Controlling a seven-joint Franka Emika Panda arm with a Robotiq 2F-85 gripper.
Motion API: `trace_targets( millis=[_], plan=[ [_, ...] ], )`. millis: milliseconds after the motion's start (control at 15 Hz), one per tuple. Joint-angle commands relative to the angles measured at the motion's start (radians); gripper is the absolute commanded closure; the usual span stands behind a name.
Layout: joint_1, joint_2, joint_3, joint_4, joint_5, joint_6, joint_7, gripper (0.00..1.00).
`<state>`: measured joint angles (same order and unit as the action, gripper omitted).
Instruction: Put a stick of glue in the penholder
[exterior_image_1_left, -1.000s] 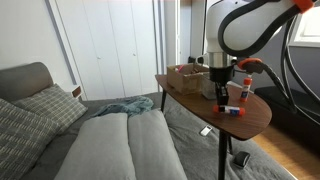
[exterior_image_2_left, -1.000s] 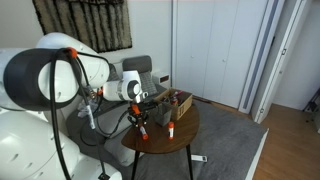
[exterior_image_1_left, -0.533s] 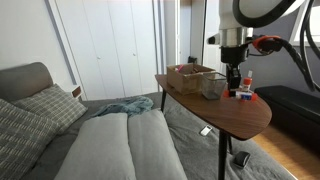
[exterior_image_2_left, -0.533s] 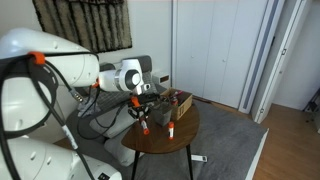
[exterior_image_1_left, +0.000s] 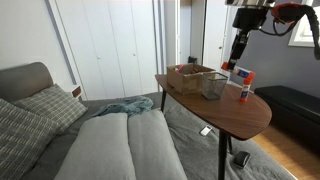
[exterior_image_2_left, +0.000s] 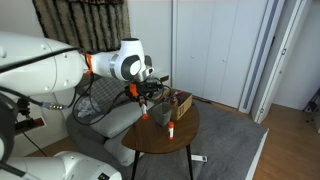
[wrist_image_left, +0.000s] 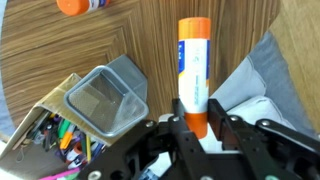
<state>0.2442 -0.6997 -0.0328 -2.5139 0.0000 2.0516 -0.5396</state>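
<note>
My gripper (wrist_image_left: 197, 120) is shut on the stick of glue (wrist_image_left: 195, 65), a slim cylinder with orange-red ends and a pale body, which sticks out past the fingers. In an exterior view the gripper (exterior_image_1_left: 238, 47) hangs high above the round table, above and just right of the penholder (exterior_image_1_left: 213, 86). The penholder is a grey mesh cup; in the wrist view (wrist_image_left: 105, 97) it lies left of the stick and looks empty. In an exterior view the gripper (exterior_image_2_left: 144, 95) is above the table's left part, near the penholder (exterior_image_2_left: 162, 114).
A second stick of glue, white with an orange cap (exterior_image_1_left: 243, 89), stands right of the penholder; it also shows in the wrist view (wrist_image_left: 82, 6). A low brown box (exterior_image_1_left: 189, 76) holding pens stands behind. The wooden table (exterior_image_1_left: 240, 117) is small; a sofa (exterior_image_1_left: 120, 140) lies beside it.
My gripper has risen from the tabletop beside the other glue stick, carrying the stick of glue, and now hangs well above the penholder.
</note>
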Motion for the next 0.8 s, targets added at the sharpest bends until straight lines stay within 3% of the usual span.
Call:
trace_targets(
  millis=[0, 67, 400, 467, 733],
  plan=[
    [0.005, -0.016, -0.012, -0.032, 0.059, 0.18, 0.06, 0.92],
    [0.003, -0.003, -0.012, -0.002, 0.022, 0.092, 0.026, 0.7],
    [0.003, -0.002, -0.013, -0.02, 0.033, 0.157, 0.049, 0.7],
    [0.003, -0.002, -0.013, -0.02, 0.033, 0.158, 0.05, 0.92],
    [-0.008, 0.03, -0.039, -0.034, 0.057, 0.321, 0.074, 0.92]
  ],
)
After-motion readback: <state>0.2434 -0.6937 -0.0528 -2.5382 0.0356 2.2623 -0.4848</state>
